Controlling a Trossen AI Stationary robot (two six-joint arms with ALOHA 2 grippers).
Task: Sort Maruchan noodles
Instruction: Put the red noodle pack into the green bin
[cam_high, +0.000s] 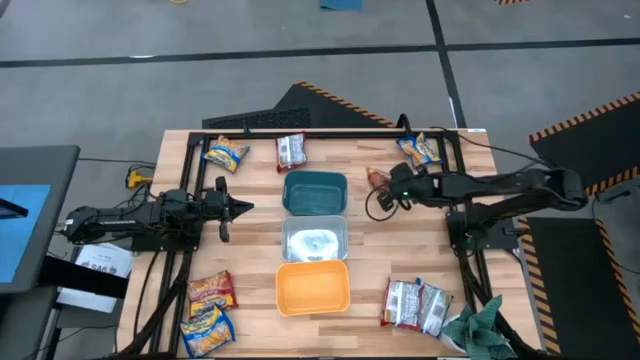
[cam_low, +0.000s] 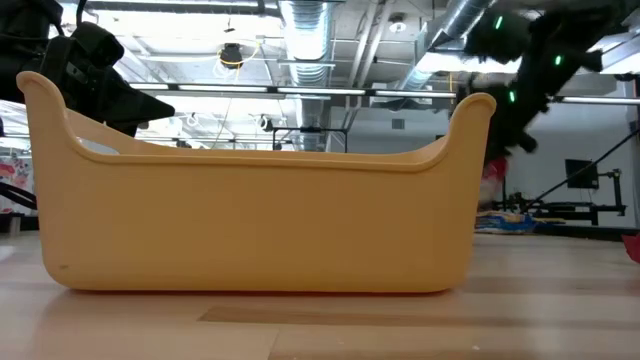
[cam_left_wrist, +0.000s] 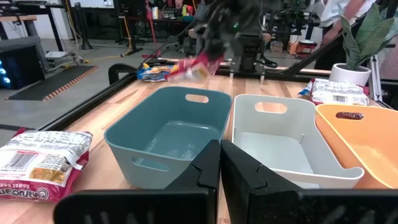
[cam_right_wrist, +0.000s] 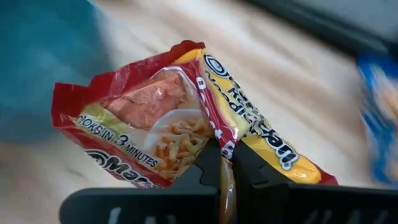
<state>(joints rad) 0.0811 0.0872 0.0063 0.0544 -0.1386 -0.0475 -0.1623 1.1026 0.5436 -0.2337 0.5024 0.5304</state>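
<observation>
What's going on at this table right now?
The right gripper is shut on a red-orange plastic noodle packet, held beside the teal square bin. The left gripper waits shut on the bins' other side. The teal, white and orange bins look empty; other packets lie around the wooden table.
</observation>
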